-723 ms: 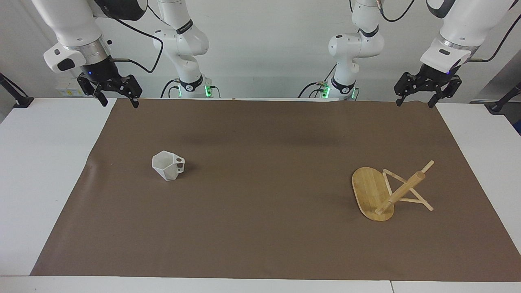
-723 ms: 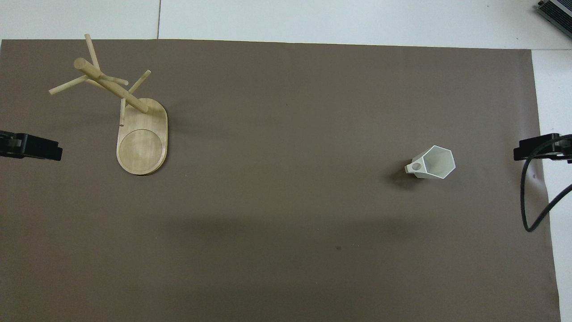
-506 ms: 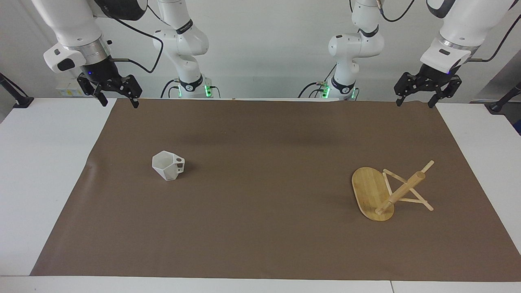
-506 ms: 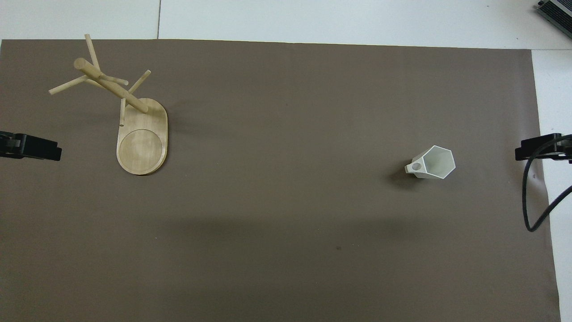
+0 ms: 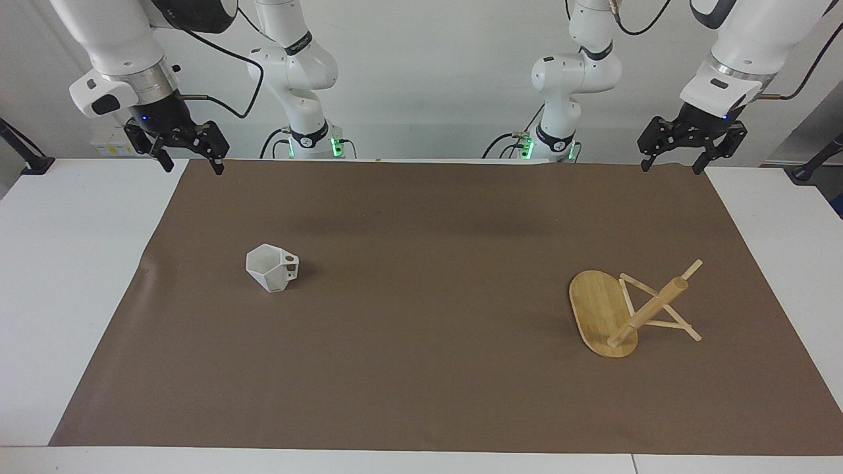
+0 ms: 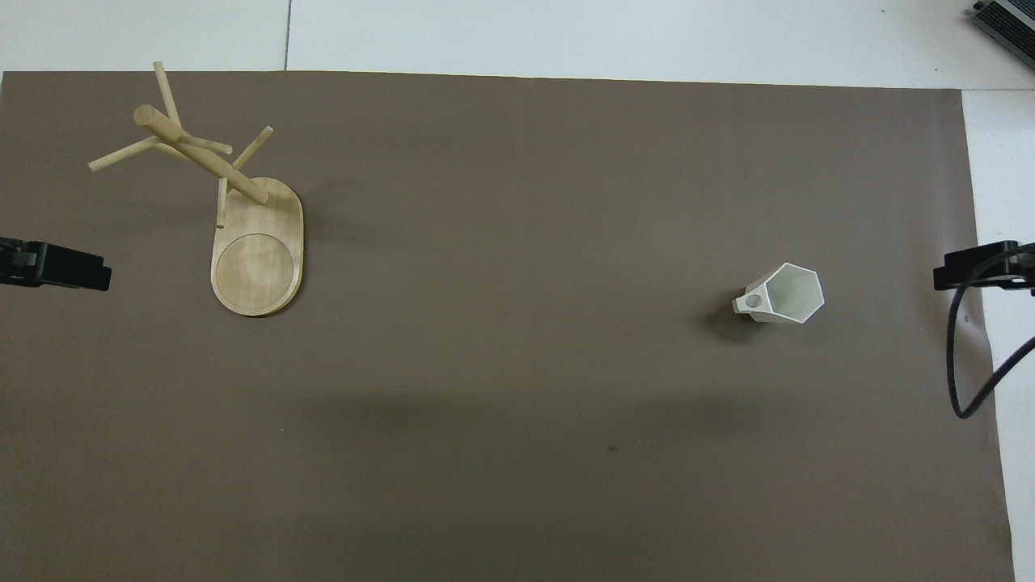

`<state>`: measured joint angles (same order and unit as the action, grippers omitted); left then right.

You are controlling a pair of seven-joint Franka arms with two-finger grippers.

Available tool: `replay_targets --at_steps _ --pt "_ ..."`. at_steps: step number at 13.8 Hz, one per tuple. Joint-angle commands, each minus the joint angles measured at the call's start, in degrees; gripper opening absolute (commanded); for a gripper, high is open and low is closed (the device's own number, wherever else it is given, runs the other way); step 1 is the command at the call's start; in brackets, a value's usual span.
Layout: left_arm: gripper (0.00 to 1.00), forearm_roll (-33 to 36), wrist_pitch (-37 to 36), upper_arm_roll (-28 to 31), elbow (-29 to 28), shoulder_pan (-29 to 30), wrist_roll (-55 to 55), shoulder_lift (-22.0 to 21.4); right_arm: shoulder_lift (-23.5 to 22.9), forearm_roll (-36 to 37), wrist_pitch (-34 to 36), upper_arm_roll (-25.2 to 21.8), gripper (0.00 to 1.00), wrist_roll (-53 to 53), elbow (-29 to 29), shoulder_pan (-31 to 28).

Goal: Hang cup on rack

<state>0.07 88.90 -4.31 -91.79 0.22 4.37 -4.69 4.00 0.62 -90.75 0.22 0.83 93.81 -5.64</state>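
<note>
Facing view, barely step one: white faceted mug (image 5: 271, 267) untouched, bamboo mug tree (image 5: 625, 309) upright, left gripper (image 5: 676, 162) and right gripper (image 5: 190, 163) both spread apart, holding nothing, needs grabbing the mug next, probably.

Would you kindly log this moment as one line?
cup: on mat, free | rack: upright, pegs bare | left pincer: open, waiting | right pincer: open, waiting

cup (image 5: 271, 266): upright on the brown mat (image 5: 428, 309), toward the right arm's end
rack (image 5: 625, 309): upright, toward the left arm's end
left end effector (image 5: 678, 162): raised, fingers apart
right end effector (image 5: 191, 160): raised, fingers apart
</note>
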Motion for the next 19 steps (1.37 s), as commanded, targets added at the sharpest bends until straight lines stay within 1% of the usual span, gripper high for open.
replay_targets --at_steps 1,4,7,11,15,19 --pt "1.0 -0.5 0.7 0.4 -0.9 -0.7 -0.6 -1.0 0.8 -0.8 0.0 -0.9 1.0 -0.7 1.6 0.5" --pt "1.0 -0.5 0.8 0.4 -0.9 -0.7 -0.6 -1.0 1.8 -1.0 -1.2 -0.9 1.0 -0.7 4.0 0.5" --pt "1.0 -0.5 0.8 0.3 -0.9 -0.7 -0.6 -1.0 2.2 -1.0 -5.5 -0.9 1.0 -0.5 6.7 0.5" --pt "1.0 -0.6 0.7 0.4 -0.9 -0.7 -0.6 -1.0 2.2 -1.1 -15.2 -0.9 1.0 -0.4 13.8 0.5" --pt "1.0 -0.6 0.6 0.4 -1.1 -0.5 -0.5 -1.3 0.5 -1.1 -23.7 -0.9 1.0 1.5 19.0 0.5" --pt "1.0 -0.6 0.5 0.4 -1.2 -0.4 -0.5 -1.4 -4.8 -1.0 -30.9 -0.8 1.0 1.5 21.2 0.5"
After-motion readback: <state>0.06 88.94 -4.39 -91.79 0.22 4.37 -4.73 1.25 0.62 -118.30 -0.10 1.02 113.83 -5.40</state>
